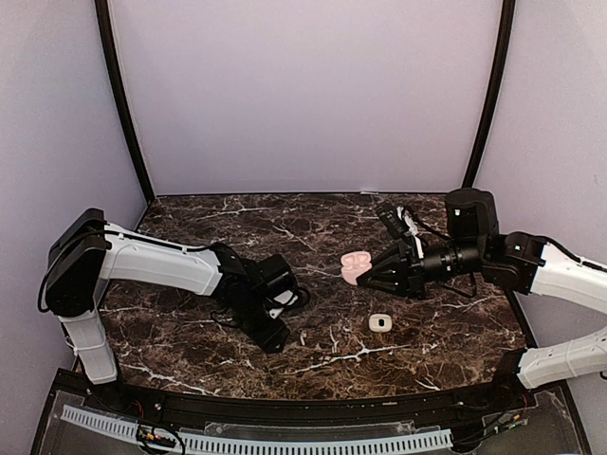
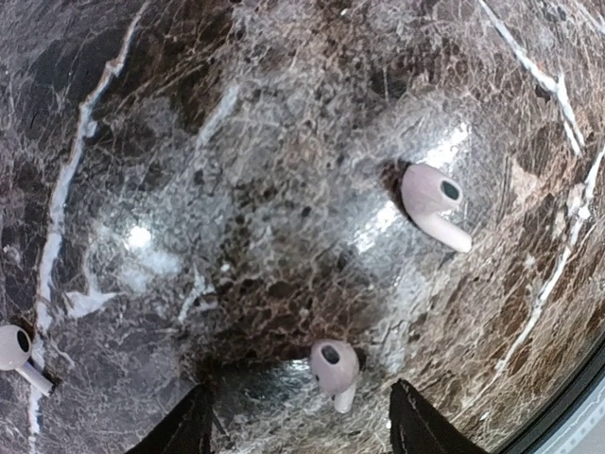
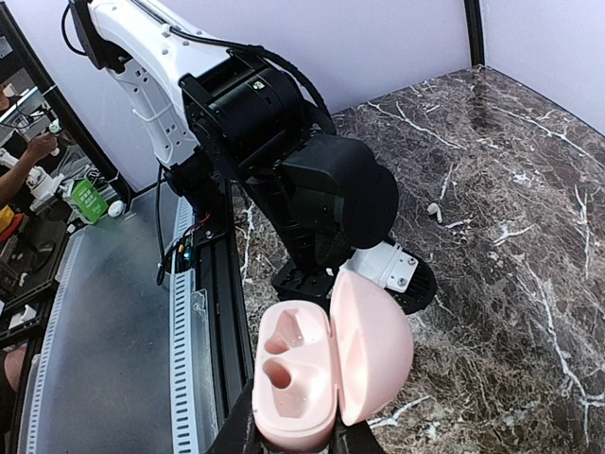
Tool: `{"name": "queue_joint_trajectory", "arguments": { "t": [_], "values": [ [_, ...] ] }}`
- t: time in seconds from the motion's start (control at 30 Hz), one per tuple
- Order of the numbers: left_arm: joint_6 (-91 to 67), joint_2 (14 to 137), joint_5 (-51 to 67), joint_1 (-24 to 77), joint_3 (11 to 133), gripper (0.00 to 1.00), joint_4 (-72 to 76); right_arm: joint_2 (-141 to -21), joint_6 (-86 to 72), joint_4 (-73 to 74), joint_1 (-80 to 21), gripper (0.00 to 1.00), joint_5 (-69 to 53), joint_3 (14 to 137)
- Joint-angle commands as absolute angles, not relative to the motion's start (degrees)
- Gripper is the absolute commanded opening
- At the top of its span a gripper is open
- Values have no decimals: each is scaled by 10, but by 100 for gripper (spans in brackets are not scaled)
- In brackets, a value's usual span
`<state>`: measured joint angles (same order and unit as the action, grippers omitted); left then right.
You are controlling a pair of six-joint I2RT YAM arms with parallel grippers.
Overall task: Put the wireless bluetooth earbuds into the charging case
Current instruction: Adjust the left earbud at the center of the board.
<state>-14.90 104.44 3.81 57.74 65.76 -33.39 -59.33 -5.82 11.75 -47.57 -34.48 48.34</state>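
Left tool (image 2: 301, 430) low over the dark marble surface (image 2: 189, 142), fingers (image 2: 184, 430) spread apart, gripping nothing. Between the fingertips and touching neither: first earbud (image 2: 333, 369), white, lying on the marble with its stem toward the camera. Second earbud (image 2: 433, 203) further out and to the right, also flat on the surface, well clear of the tool. Third earbud (image 2: 17, 352) at the far left edge of the left wrist view, stem angled down and to the right.

Right tool (image 3: 293, 443) clamped together on the base of the pink charging case (image 3: 326, 364), lifted off the surface. Lid hinged open to one side, two moulded wells in view. Only slivers of the dark fingertips visible under the case in the right wrist view. From above, open case turned toward the left arm (image 1: 161, 261), the two tools near each other but apart.

On the surface nearer the front edge, below the right tool: what looks like a small white case (image 1: 380, 323), too small to read as open or closed.
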Motion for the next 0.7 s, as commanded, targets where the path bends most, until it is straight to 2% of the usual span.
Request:
{"name": "queue_joint_trajectory", "arguments": {
  "t": [0.0, 0.5, 0.67],
  "values": [
    [-139, 1047, -23, 576, 673, 63, -369, -587, -52, 102, -470, 0, -352, 479],
    [-123, 1002, -81, 526, 666, 61, -370, -587, -51, 104, -469, 0, -352, 479],
    [-85, 919, -29, 526, 635, 55, -327, -584, -52, 105, -469, 0, -353, 479]
  ]
}}
